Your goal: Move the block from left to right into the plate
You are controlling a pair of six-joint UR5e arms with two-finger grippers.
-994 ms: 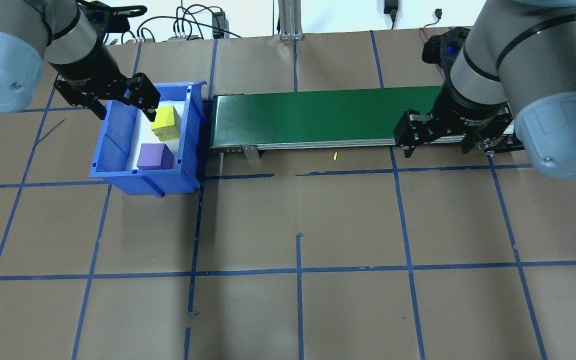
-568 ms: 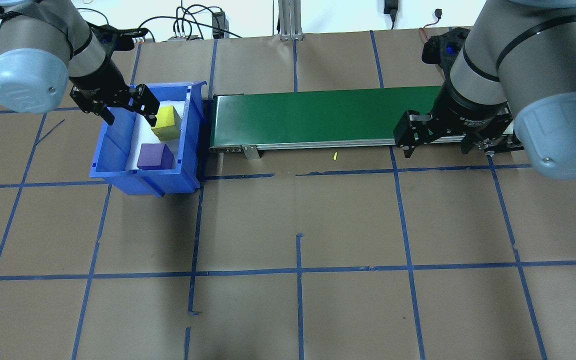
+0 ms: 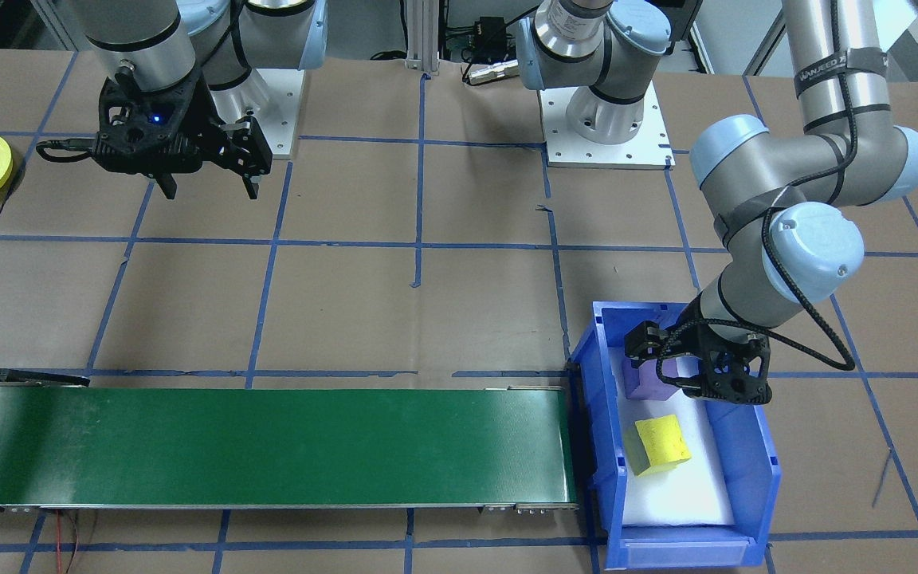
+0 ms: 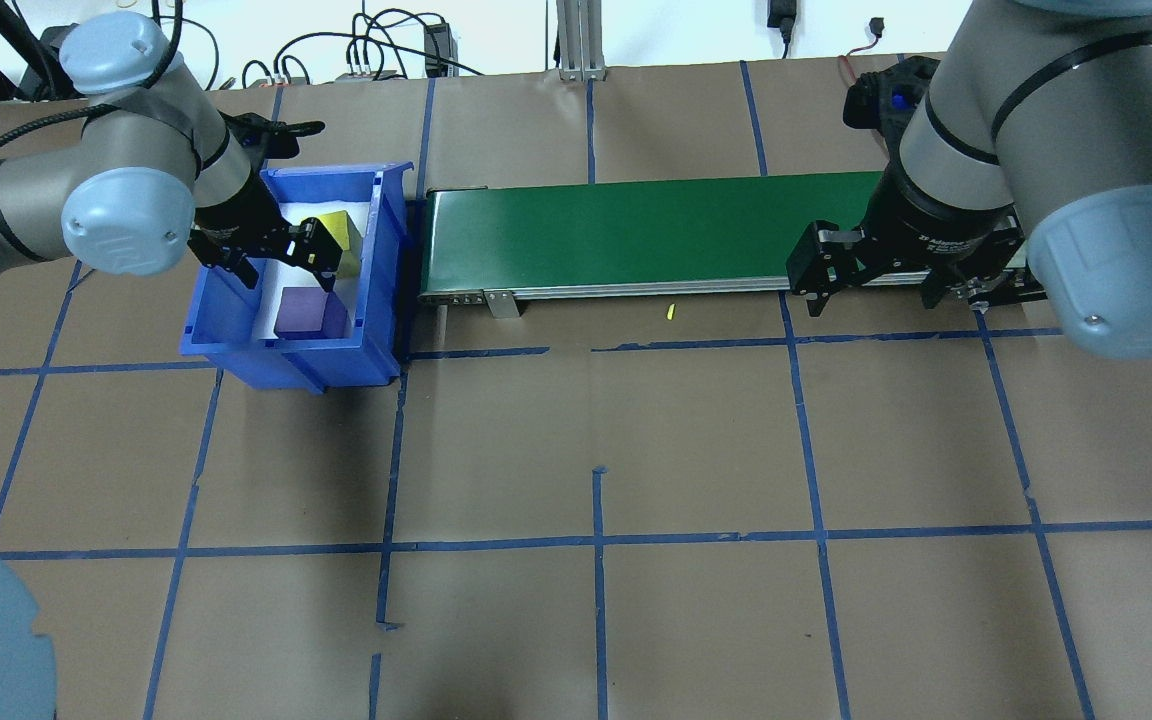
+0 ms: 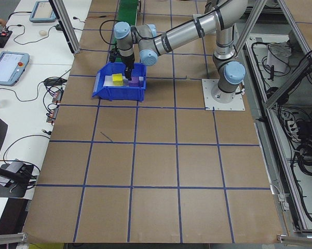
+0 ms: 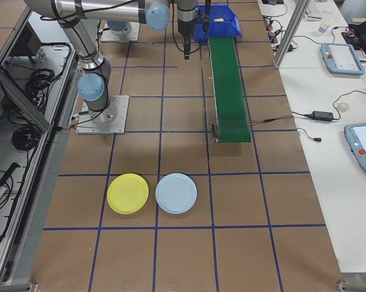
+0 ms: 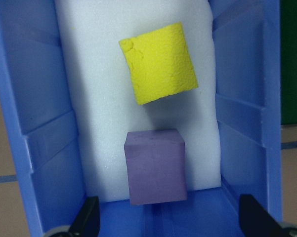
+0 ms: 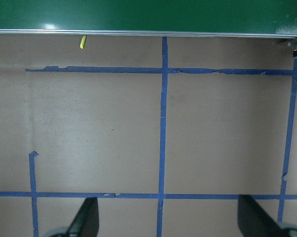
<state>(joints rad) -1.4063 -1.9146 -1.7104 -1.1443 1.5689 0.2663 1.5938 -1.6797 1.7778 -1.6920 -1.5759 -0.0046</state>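
Left gripper [image 4: 279, 262] fingers spread inside blue bin [image 4: 384, 300] over purple block [image 4: 304, 312]; yellow block [image 4: 336, 232] beyond it. Right gripper [image 4: 876, 280] fingers apart high over bare table. Plates [image 6: 128, 193] sit far off.

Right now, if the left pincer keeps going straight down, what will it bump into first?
Most likely the purple block: the open left pincer hangs over it inside the blue bin. Depth is hard to judge; it may straddle the block.

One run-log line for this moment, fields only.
phase: reach | left gripper: open, in blue bin, above purple block | yellow block: in bin | right gripper: open, idle | conveyor: bare
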